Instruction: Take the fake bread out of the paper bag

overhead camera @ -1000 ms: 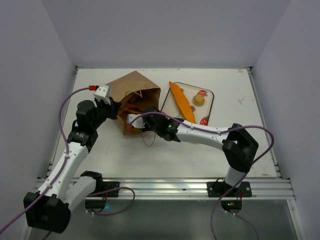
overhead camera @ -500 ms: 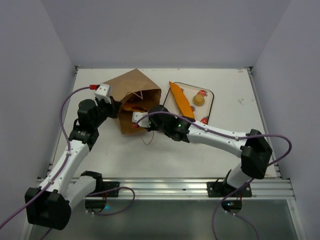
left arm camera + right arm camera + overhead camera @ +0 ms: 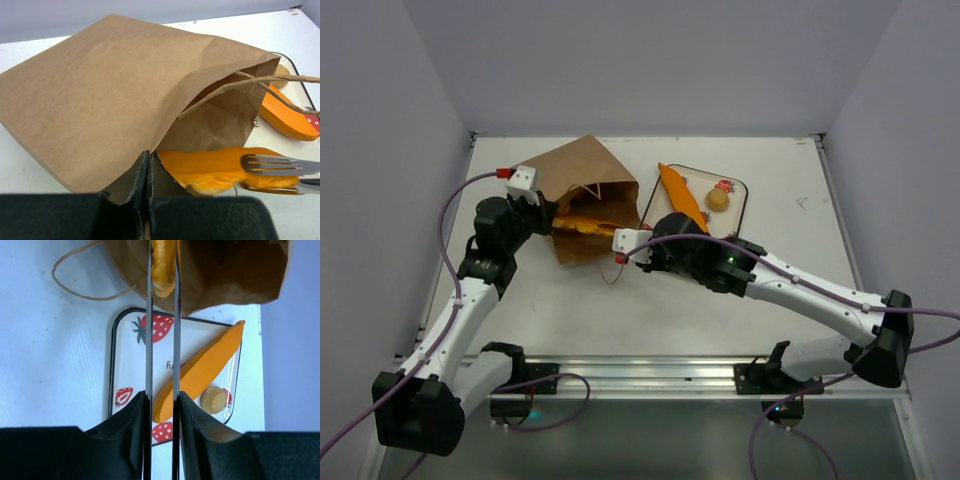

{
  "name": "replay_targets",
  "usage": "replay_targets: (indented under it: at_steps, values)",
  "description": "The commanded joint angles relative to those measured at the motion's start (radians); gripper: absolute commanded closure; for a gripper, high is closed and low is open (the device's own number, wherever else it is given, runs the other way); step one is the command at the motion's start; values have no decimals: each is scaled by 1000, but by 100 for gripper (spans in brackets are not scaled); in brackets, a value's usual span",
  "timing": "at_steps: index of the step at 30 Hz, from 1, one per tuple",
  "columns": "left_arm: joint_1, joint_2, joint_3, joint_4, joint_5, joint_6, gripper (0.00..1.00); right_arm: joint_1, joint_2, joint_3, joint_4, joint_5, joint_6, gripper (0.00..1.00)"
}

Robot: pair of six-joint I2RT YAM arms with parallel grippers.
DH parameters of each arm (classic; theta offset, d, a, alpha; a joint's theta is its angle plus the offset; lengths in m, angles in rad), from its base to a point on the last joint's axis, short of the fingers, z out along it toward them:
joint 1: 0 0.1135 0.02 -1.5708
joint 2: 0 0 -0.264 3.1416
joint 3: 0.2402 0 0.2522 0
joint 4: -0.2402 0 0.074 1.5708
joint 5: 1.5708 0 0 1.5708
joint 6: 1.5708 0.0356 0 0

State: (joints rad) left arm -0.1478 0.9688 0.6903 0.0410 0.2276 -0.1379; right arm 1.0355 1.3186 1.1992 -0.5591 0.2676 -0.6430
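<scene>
The brown paper bag (image 3: 588, 178) lies on its side, mouth toward the right. My left gripper (image 3: 548, 218) is shut on the bag's left mouth edge, its jaws pinching the paper (image 3: 147, 167). My right gripper (image 3: 660, 243) is shut on a glossy orange-golden bread piece (image 3: 582, 227) that sticks half out of the bag mouth. The left wrist view shows that piece (image 3: 212, 167) held between the metal fingers (image 3: 277, 163). In the right wrist view it (image 3: 163, 267) sits between my thin fingers at the bag's (image 3: 225, 270) opening.
A strawberry-print tray (image 3: 744, 203) stands right of the bag with a long baguette (image 3: 682, 200) and a small roll (image 3: 718, 199) on it. They also show in the right wrist view: tray (image 3: 129, 365), baguette (image 3: 205, 365), roll (image 3: 215, 399). A string handle (image 3: 612, 274) loops onto the table.
My right arm has drawn back to the right, its elbow swinging wide, pulling the bread piece partly out of the bag mouth. The left gripper keeps its hold on the bag.
</scene>
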Motion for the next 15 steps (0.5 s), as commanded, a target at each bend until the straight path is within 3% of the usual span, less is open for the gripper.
replay_targets:
  at_steps: [1, 15]
  values:
    - [14, 19, 52, 46, -37, 1, 99, 3, -91, -13, -77, -10, 20, 100]
    - [30, 122, 146, 59, -70, -38, 99, -77, -330, -102, -234, -14, -10, 100]
